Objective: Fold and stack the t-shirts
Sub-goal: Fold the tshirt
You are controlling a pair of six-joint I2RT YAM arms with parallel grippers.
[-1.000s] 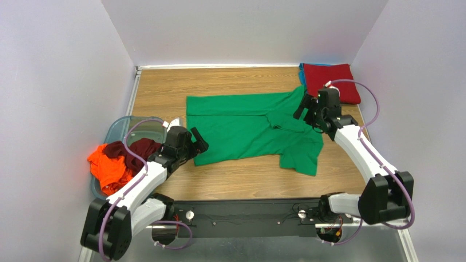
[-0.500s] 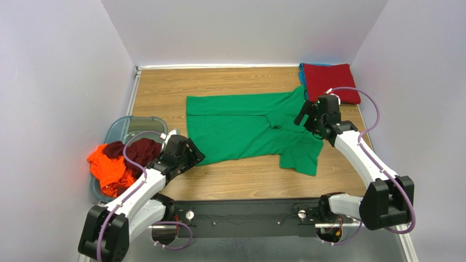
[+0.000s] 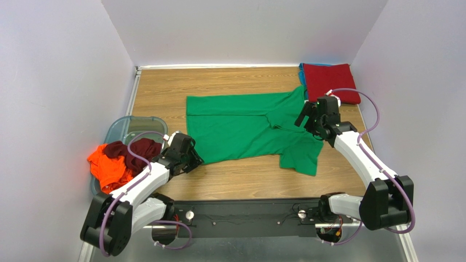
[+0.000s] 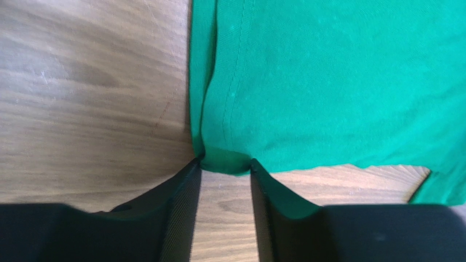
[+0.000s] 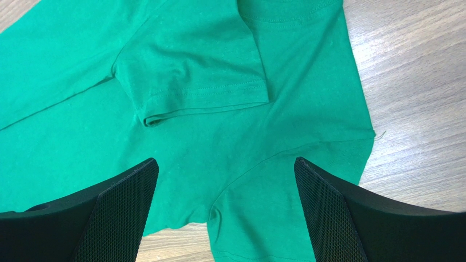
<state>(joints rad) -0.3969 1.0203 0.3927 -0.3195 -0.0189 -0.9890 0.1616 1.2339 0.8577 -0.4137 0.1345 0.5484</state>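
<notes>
This is a robotics lab test cell, not a home or a shop. Plain pale wall panels [image 3: 235, 30] box in a wood-grain tabletop [image 3: 164, 87] on three sides, with no furniture or decoration. Two white-and-black robot arms [image 3: 358, 155] are bolted to a black rail [image 3: 246, 218] at the near edge, and purple cables [image 3: 373, 109] loop along them. The only props are laundry: a green t-shirt [image 3: 240, 128] spread flat, a translucent tub [image 3: 121, 128] of clothes, and a folded red cloth on a blue one.
</notes>
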